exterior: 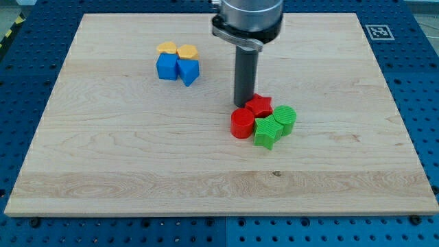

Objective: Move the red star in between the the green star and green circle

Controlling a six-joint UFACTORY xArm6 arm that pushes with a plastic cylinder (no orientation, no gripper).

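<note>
The red star [260, 105] lies right of the board's middle, touching the green star [266, 132] below it and the green circle [285, 119] to its right. A red cylinder [241, 123] sits just left of the green star, below-left of the red star. My tip [243, 104] stands on the board right against the red star's left side, just above the red cylinder. The rod rises straight up to the arm at the view's top.
A second cluster sits at the upper left: a yellow block [167, 49], a yellow hexagon-like block [187, 51], a blue block [167, 66] and a blue wedge-shaped block [188, 71]. The wooden board [103, 158] ends on a blue perforated table.
</note>
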